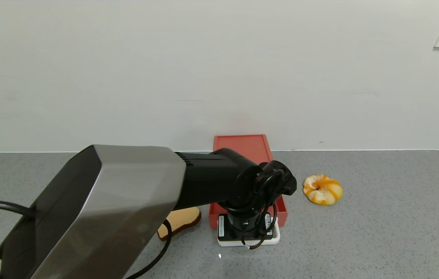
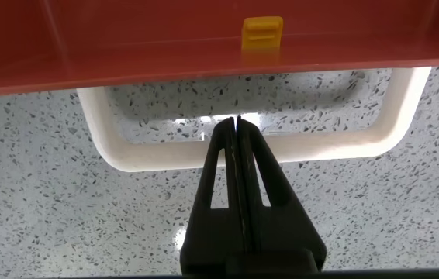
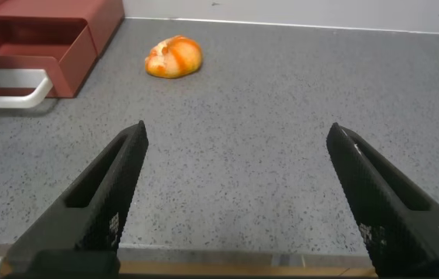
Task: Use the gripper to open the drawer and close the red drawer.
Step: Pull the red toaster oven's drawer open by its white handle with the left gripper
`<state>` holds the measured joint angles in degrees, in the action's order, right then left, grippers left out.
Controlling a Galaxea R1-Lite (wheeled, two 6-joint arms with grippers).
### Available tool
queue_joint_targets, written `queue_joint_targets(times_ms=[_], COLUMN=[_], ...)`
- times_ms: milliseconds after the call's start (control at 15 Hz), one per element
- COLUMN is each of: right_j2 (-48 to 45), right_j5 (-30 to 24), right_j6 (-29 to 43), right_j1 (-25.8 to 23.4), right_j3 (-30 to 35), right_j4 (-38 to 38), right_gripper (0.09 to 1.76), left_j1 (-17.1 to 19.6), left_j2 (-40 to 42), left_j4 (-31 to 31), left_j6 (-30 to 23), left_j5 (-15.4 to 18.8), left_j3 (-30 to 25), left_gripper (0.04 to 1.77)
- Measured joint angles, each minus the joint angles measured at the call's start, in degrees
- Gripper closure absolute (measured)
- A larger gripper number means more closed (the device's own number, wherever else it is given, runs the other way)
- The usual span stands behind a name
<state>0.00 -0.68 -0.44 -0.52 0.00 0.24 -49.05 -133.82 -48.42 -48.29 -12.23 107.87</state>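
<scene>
The salmon-red drawer [image 1: 248, 149] lies on the grey counter against the wall, its white loop handle [image 1: 227, 243] facing me. In the right wrist view its tray [image 3: 33, 54] stands pulled out of the red housing. My left gripper [image 1: 247, 228] points straight down at the handle. In the left wrist view it [image 2: 236, 120] is shut, fingers pressed together, with the tips crossing the handle's front bar [image 2: 343, 143] into the loop, just short of the red drawer front [image 2: 165, 46]. My right gripper [image 3: 239, 132] is open and empty over bare counter, well away from the drawer.
A curled bread roll lies on the counter right of the drawer. A bread slice [image 1: 182, 219] lies left of it, half hidden by my left arm. A small yellow object [image 2: 263, 33] sits inside the drawer. The wall stands close behind.
</scene>
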Motion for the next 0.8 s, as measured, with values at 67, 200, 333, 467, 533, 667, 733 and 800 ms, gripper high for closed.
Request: queue_joint_targets(times_ms=[67, 200, 333, 467, 533, 667, 733, 800], right_j2=[0.0, 0.0, 0.0, 0.0, 0.0, 0.0, 0.0, 0.0], right_j5=[0.02, 0.02, 0.0, 0.0, 0.02, 0.02, 0.02, 0.02], right_j6=[0.02, 0.02, 0.02, 0.02, 0.0, 0.02, 0.04, 0.02], right_j1=[0.0, 0.0, 0.0, 0.0, 0.0, 0.0, 0.0, 0.0], right_j3=[0.0, 0.0, 0.0, 0.0, 0.0, 0.0, 0.0, 0.0], right_j4=[0.0, 0.02, 0.0, 0.02, 0.02, 0.02, 0.0, 0.02], right_gripper=[0.15, 0.15, 0.15, 0.15, 0.15, 0.15, 0.15, 0.15], left_j1=[-0.02, -0.2, -0.37, -0.48, -0.5, -0.56, -0.8, -1.05], left_j2=[0.07, 0.27, 0.41, 0.52, 0.6, 0.71, 0.85, 1.01], left_j4=[-0.02, -0.22, -1.24, -1.38, -1.39, -1.38, -1.3, -1.35], left_j6=[0.0, -0.13, -1.21, -1.35, -1.43, -1.49, -1.49, -1.51], left_j5=[0.46, 1.07, 1.27, 1.29, 1.29, 1.57, 1.56, 1.57], left_j3=[-0.07, -0.27, -0.24, -0.22, -0.22, -0.46, -0.84, -1.27], left_gripper=[1.7, 1.7, 1.7, 1.7, 1.7, 1.7, 1.7, 1.7])
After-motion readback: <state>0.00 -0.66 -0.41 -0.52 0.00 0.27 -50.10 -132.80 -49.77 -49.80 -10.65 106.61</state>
